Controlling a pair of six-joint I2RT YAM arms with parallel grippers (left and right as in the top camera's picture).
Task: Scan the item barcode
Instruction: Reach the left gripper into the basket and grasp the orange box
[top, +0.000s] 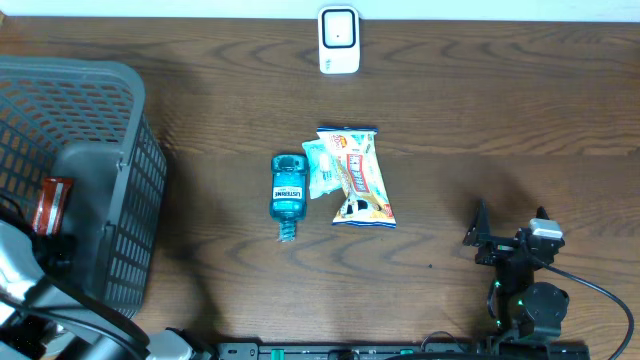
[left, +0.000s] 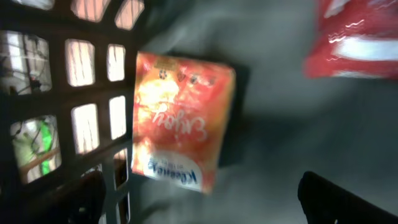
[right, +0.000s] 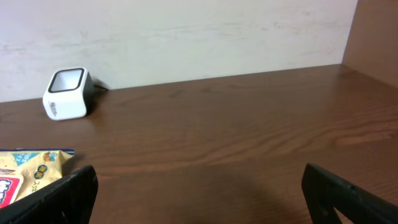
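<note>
while the left end effector (left: 205, 208) gapes over a tissue pack (left: 180, 118), the right end effector (right: 202, 208) gapes empty.

A dark brown wooden table (top: 480, 110) with visible grain is seen from above. A pale wall (right: 186, 31) is seen behind its far edge. A grey plastic mesh basket (top: 145, 200) is set at the table's left end.

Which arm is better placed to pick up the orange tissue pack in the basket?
Left. The left gripper is open inside the basket, directly above the orange tissue pack. The right gripper is open too, but it sits over bare table on the opposite side from the basket.
</note>
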